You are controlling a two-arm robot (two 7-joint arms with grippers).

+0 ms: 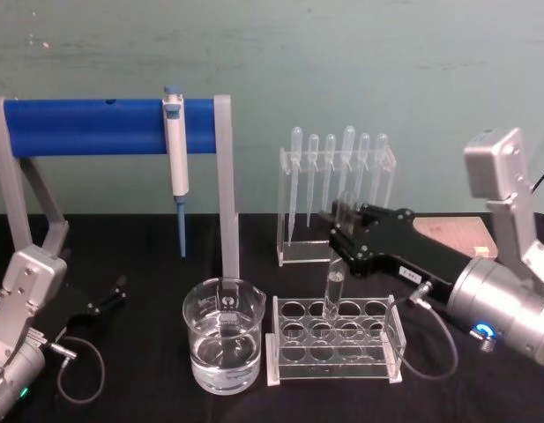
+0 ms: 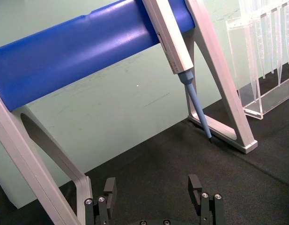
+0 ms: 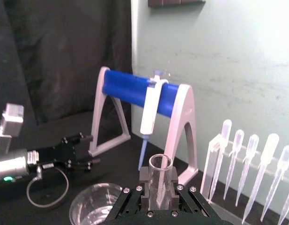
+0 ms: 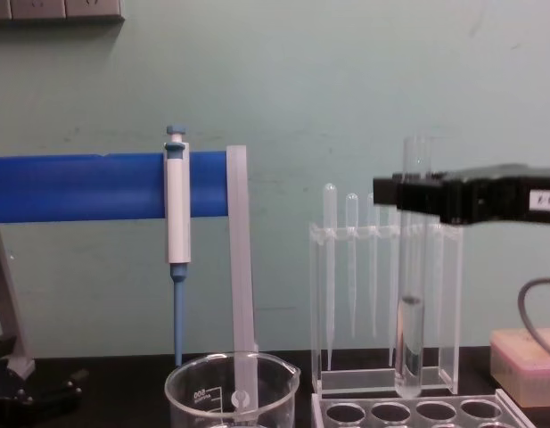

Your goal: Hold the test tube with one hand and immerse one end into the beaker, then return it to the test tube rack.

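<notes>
My right gripper (image 1: 340, 236) is shut on the test tube (image 1: 334, 286), gripping it near its upper part. The clear tube hangs upright with its round bottom just over a back hole of the clear rack (image 1: 335, 339). In the chest view the tube (image 4: 410, 339) ends just above the rack top, below the black jaws of the right gripper (image 4: 408, 198). The right wrist view shows the tube's open rim (image 3: 160, 164). The beaker (image 1: 223, 339), holding water, stands left of the rack, apart from the tube. My left gripper (image 2: 152, 187) rests open at the table's left.
A blue bar on a grey stand (image 1: 226, 189) carries a white-and-blue pipettor (image 1: 175, 150) behind the beaker. A clear holder with several plastic pipettes (image 1: 338, 194) stands behind the rack. A pink plastic box lies at the back right.
</notes>
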